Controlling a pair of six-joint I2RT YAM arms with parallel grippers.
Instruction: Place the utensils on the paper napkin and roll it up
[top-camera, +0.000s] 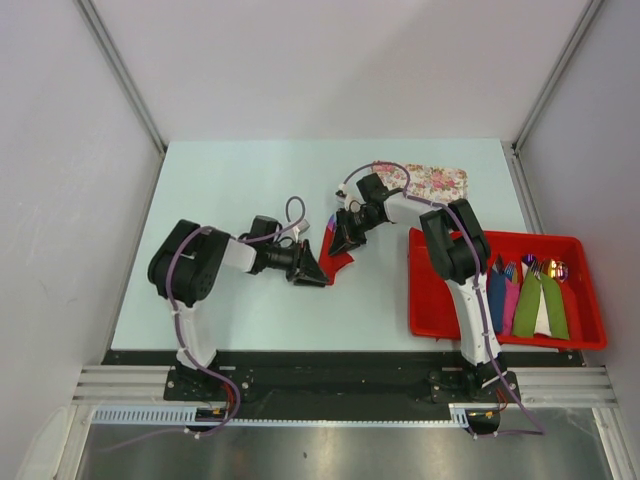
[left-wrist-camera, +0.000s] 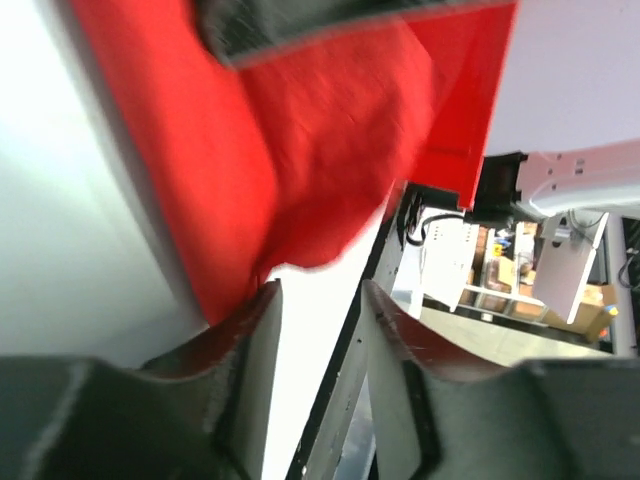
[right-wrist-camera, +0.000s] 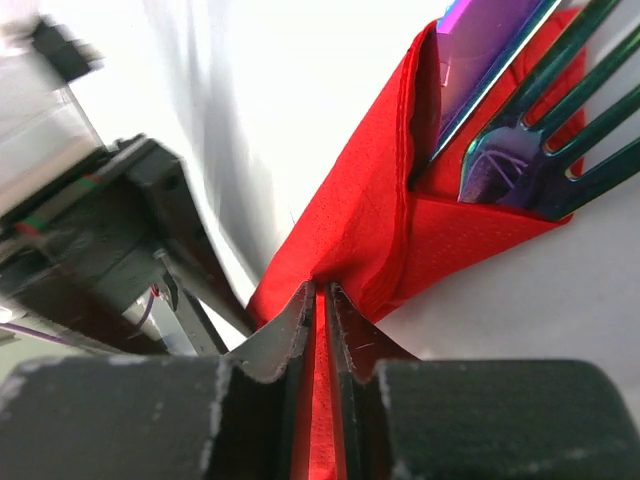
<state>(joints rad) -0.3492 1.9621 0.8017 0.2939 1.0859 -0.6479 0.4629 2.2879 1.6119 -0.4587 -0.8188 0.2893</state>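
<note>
- right pincer (right-wrist-camera: 320, 292) clenched on a fold of the red paper napkin (right-wrist-camera: 365, 225); fork (right-wrist-camera: 545, 150) tucked in it, just beyond the tips
- left pincer (left-wrist-camera: 320, 295) released, jaws apart; napkin edge at one fingertip

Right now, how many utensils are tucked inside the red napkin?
2 show: a fork and, left of it, a flat purple blade, both poking from the paper napkin's open end. Others may be hidden inside the fold.

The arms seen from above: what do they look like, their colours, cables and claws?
Both the left arm and right arm have chunky black joints linked by white tubes, each with a thin purple cable looping along it. The left claw and right claw are black, each with two flat, dark grey wedge-shaped fingers.
</note>
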